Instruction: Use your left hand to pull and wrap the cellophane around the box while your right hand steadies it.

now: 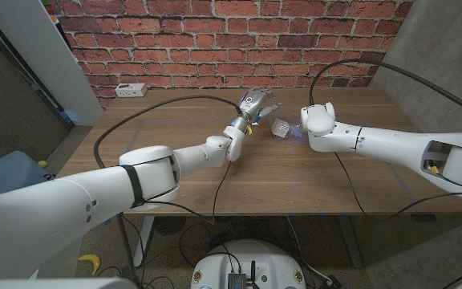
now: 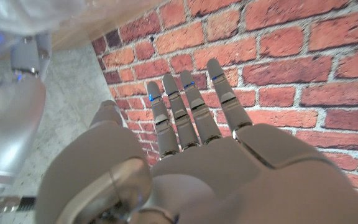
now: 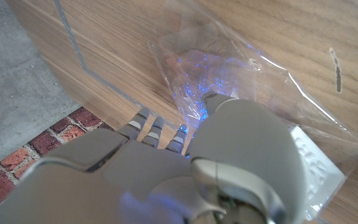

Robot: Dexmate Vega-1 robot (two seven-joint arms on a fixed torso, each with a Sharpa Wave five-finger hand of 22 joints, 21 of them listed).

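A small white box [image 1: 281, 128] wrapped loosely in clear cellophane [image 1: 289, 131] lies on the wooden table [image 1: 295, 177] near its middle. My right hand [image 1: 316, 120] comes in from the right and reaches down beside it. In the right wrist view that hand [image 3: 229, 162] is open beside the box [image 3: 319, 165], with crinkled cellophane [image 3: 216, 68] lit blue spreading past the fingertips. My left hand [image 1: 256, 103] hovers just left of the box, raised off the table. Its fingers [image 2: 191, 106] stretch out straight toward the brick wall and hold nothing.
A white box lies at the table's far left corner. Black cables [image 1: 167, 104] trail across the tabletop from both arms. A brick wall [image 1: 231, 40] stands right behind the table. My right forearm [image 2: 8, 130] stays off to the right of the left hand.
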